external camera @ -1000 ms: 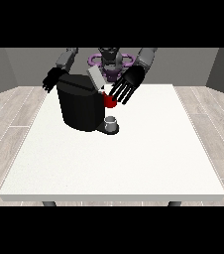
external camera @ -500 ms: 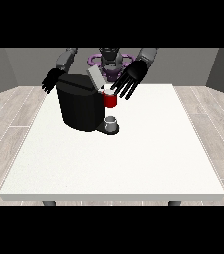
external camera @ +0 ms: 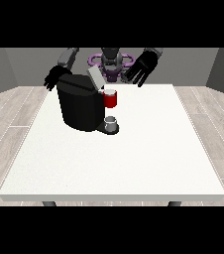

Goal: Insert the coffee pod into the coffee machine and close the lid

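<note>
The black coffee machine [external camera: 79, 106] stands on the white table [external camera: 134, 158] at its far left. Its grey lid [external camera: 95, 78] is tilted up. A red thing at the machine [external camera: 110, 99] shows at its front, and a small grey thing [external camera: 111, 122] sits on the machine's base below it; I cannot tell whether this is the pod. The hand at the view's right [external camera: 141, 68] hangs open in the air, up and to the right of the lid, touching nothing. The hand at the view's left [external camera: 53, 78] is open behind the machine's far left corner.
The robot's torso [external camera: 111, 62] is behind the table's far edge. Grey wood flooring [external camera: 213, 124] surrounds the table.
The hand at the view's right has risen and drawn back to the right, away from the red thing at the machine. The hand at the view's left has barely moved.
</note>
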Motion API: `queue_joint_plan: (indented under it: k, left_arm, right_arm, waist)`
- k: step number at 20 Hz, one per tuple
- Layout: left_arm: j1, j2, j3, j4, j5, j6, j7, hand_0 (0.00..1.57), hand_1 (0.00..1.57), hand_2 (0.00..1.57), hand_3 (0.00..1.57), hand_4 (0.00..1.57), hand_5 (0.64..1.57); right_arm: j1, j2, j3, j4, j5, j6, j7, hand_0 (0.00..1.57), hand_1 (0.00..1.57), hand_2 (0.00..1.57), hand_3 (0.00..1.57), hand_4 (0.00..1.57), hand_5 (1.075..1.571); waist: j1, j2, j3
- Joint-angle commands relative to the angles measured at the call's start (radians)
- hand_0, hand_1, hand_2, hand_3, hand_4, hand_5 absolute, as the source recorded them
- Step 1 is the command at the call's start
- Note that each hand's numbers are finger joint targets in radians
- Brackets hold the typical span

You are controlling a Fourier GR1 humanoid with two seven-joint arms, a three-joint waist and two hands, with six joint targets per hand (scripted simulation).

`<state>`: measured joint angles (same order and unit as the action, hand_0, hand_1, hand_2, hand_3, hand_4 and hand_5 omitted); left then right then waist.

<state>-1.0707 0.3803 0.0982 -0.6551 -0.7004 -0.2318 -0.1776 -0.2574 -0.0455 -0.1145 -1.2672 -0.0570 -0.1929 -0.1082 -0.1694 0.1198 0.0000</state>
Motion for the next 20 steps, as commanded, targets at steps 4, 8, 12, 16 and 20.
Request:
queue_joint_plan:
  k: [4,8,12,16,20]
  left_arm:
    - [0.127,-0.145,0.188,-0.008,0.226,0.046,-0.025,0.00,0.00,0.00,0.00,0.25,1.571]
    - [0.247,-0.235,0.224,-0.013,0.317,-0.008,-0.044,0.00,0.00,0.00,0.00,0.00,1.571]
    - [0.344,-0.208,0.258,-0.035,0.364,-0.023,-0.076,0.00,0.00,0.00,0.00,0.00,1.571]
    - [0.435,-0.277,0.269,-0.041,0.407,-0.027,-0.057,0.00,0.00,0.00,0.00,0.21,1.571]
    - [0.498,-0.291,0.267,-0.065,0.435,-0.055,-0.043,0.00,0.00,0.00,0.00,0.00,1.571]
  right_arm:
    - [0.109,-0.019,-0.018,0.006,-0.021,0.032,-0.008,0.00,0.00,0.00,0.00,0.43,1.571]
    - [0.182,-0.013,-0.030,0.020,-0.019,0.012,0.002,0.00,0.00,0.00,0.00,0.37,1.571]
    - [0.233,-0.019,0.004,-0.038,-0.010,0.052,-0.023,0.00,0.00,0.00,0.00,0.49,1.571]
    - [0.206,-0.076,0.029,-0.082,0.018,0.073,0.069,0.00,0.00,0.00,0.00,0.39,1.571]
    - [0.191,-0.090,0.037,-0.130,-0.013,0.133,0.068,0.00,0.00,0.00,0.00,0.26,1.571]
  waist:
    - [0.053,-0.132,-0.0014]
    - [0.133,-0.274,-0.0007]
    - [0.130,-0.307,-0.0006]
    - [0.188,-0.386,-0.0007]
    - [0.221,-0.406,0.0000]
